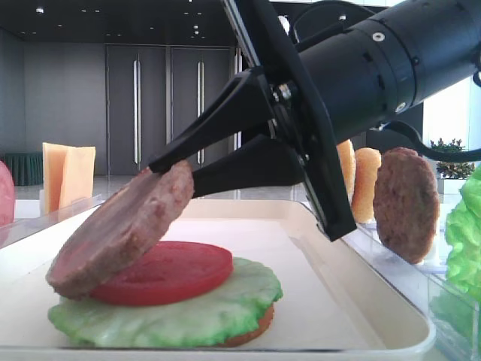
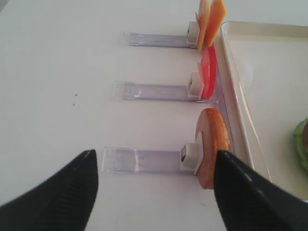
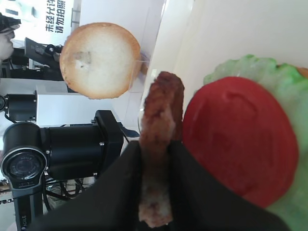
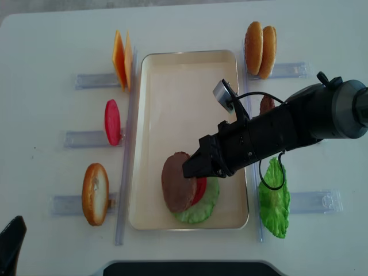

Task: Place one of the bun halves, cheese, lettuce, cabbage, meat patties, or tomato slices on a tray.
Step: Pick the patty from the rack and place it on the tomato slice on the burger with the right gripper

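Note:
The greyish-brown meat patty (image 1: 120,233) hangs tilted in my right gripper (image 1: 171,170), whose black fingers are shut on its upper edge. Its lower edge rests on a red tomato slice (image 1: 180,271), which lies on lettuce (image 1: 188,312) and a bun half (image 1: 254,333) in the cream tray (image 1: 391,301). From above, the patty (image 4: 177,181) leans against the left side of that stack in the near half of the tray (image 4: 172,86). In the right wrist view the patty (image 3: 161,120) is pinched edge-on beside the tomato slice (image 3: 240,139). My left gripper (image 2: 154,159) stands open and empty over the table, left of the tray.
Clear holders flank the tray. On the left stand cheese (image 4: 122,57), a tomato slice (image 4: 112,122) and a bun half (image 4: 95,193). On the right stand two bun halves (image 4: 260,41), a darker patty (image 4: 266,104) and a lettuce leaf (image 4: 275,201).

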`<state>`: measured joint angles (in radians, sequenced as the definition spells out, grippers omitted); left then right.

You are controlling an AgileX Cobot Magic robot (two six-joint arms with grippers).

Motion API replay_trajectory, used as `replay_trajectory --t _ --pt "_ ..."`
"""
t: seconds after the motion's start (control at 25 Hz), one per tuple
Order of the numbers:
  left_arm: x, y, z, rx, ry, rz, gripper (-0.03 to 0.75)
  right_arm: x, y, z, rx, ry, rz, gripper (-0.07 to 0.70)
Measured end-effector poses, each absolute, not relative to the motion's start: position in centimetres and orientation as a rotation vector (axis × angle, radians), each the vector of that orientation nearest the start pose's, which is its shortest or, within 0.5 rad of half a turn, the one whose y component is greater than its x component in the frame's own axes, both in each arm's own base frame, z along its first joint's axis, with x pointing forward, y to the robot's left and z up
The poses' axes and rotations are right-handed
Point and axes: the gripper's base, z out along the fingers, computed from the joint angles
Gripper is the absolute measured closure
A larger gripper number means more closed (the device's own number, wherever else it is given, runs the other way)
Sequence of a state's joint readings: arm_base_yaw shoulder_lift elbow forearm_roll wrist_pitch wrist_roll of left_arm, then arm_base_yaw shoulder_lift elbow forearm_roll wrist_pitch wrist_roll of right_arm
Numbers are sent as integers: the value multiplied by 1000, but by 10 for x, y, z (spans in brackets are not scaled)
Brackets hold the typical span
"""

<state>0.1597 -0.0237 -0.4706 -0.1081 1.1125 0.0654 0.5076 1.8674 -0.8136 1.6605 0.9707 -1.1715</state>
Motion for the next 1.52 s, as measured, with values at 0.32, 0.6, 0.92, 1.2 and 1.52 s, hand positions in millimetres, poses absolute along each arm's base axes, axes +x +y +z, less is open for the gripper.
replay_trajectory --t 0.32,0.6,0.92,1.2,1.52 --pt "-6 -10 265 -91 2095 5 142 237 218 150 -462 2523 1632 507" --pt "-6 -10 265 -91 2095 5 142 237 218 150 -474 2524 1634 507" --pt "-6 -10 265 -91 2095 5 142 237 218 149 -481 2526 1631 507" --pt "-6 -10 265 -91 2095 5 142 237 218 149 -481 2530 1618 507" --pt "-6 -10 265 -91 2095 4 142 238 218 148 -476 2535 1598 456"
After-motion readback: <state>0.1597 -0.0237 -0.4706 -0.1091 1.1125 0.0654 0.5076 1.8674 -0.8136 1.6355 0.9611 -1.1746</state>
